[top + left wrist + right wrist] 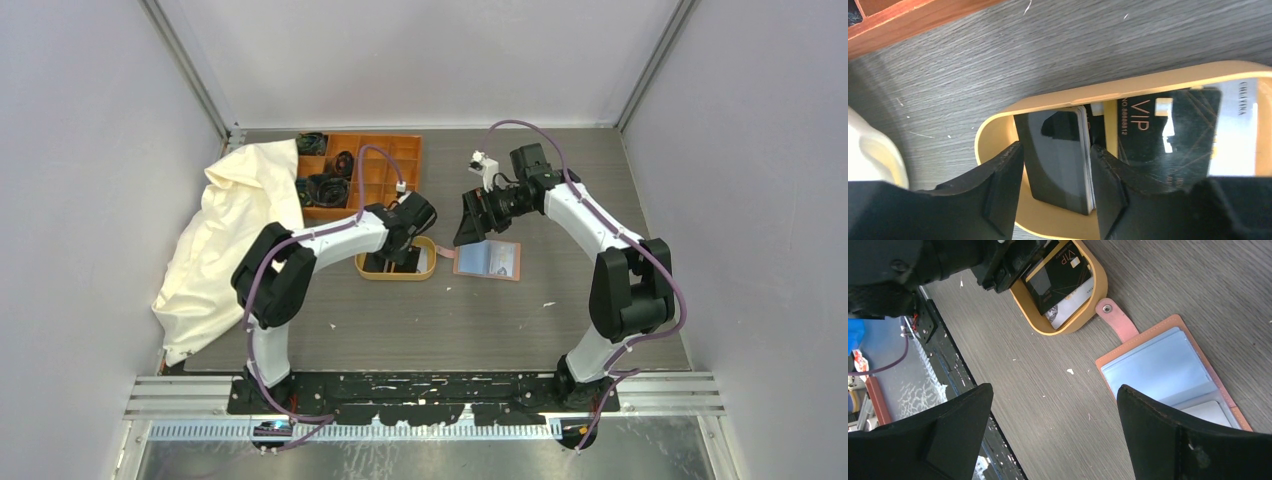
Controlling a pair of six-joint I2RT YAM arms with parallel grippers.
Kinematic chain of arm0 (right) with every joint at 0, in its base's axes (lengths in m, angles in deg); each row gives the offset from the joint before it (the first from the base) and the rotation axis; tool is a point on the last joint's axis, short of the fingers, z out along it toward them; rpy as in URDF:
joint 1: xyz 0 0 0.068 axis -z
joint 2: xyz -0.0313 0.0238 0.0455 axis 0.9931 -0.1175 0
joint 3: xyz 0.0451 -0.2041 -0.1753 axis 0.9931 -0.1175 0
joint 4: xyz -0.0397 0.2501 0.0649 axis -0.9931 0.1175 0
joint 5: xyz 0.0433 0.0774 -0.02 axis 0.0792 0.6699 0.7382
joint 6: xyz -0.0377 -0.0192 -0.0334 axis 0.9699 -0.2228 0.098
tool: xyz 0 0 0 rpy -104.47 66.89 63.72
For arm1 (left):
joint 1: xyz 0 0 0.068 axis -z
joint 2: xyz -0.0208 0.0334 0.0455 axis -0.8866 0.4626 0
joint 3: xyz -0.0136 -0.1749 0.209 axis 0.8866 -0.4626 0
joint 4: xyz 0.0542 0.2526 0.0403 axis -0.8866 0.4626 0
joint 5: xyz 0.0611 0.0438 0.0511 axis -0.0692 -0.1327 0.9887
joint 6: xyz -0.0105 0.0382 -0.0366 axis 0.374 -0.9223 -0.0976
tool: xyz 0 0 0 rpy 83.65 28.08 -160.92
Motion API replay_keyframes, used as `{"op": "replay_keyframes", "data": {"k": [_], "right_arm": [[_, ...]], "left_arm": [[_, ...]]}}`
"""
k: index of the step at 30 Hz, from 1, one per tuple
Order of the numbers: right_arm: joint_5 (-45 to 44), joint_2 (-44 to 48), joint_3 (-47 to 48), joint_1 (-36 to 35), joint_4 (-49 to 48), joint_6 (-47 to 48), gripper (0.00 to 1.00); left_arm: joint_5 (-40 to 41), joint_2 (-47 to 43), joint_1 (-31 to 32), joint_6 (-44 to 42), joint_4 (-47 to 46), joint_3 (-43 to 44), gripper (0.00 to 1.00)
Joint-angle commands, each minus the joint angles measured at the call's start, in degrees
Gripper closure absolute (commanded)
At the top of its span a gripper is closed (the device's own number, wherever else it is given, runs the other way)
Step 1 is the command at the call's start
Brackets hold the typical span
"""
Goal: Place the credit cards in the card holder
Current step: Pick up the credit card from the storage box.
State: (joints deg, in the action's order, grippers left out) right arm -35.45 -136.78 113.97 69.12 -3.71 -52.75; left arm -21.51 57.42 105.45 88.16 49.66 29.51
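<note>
Jaws of the left gripper (1055, 150) are closing on a stack of credit cards (1058, 165) in the left wrist view, with one black finger on each side. The stack is thin and mostly black, with pale edges. It stands tilted inside the oval tray (1148, 80). Next to it in the tray lies a shiny black VIP card (1168, 135) with gold letters. A white card (1238, 130) peeks out from under that one. The tray sits on the grey table (1048, 60). A bit of the orange box (908, 25) shows at the top.

In the right wrist view, the right gripper (1055, 435) has its jaws wide apart and holds nothing. It hangs over the table. The card holder (1158, 360) lies open and flat, just beside the tray. It has a reddish-brown leather edge and clear, pale blue pockets. Its pink strap (1115, 317) has a round snap and reaches right up to the tray.

From the top view, the tray is in the middle of the table and the card holder is to its right. The right gripper hangs above the holder's far left part. A white cloth (230, 240) is bunched up on the left.
</note>
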Motion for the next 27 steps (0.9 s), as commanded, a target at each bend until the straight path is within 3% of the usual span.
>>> {"op": "replay_keyframes", "data": {"k": [1, 5, 11, 23, 27], "right_arm": [[2.61, 2.33, 0.51, 0.06, -1.51, -0.56, 0.01], [3.26, 1.7, 0.74, 0.18, -0.98, -0.48, 0.0], [3.7, 1.4, 0.82, 0.42, -0.66, -0.3, 0.01], [4.54, 1.12, 1.06, 0.93, -0.04, -0.06, 0.0], [4.78, 0.96, 1.1, 1.04, 0.3, 0.05, 0.0]], "left_arm": [[4.18, 0.28, -0.29, -2.71, 2.4, 1.44, 0.51], [4.31, -0.57, -0.37, -6.83, 0.14, -0.16, 0.53], [3.8, -2.35, -0.38, -11.32, -0.72, -0.54, 0.67], [0.02, -12.4, -4.5, -13.47, -3.0, -5.85, 0.71], [-8.61, -14.54, -6.02, -11.56, -5.04, -8.1, 0.7]]}}
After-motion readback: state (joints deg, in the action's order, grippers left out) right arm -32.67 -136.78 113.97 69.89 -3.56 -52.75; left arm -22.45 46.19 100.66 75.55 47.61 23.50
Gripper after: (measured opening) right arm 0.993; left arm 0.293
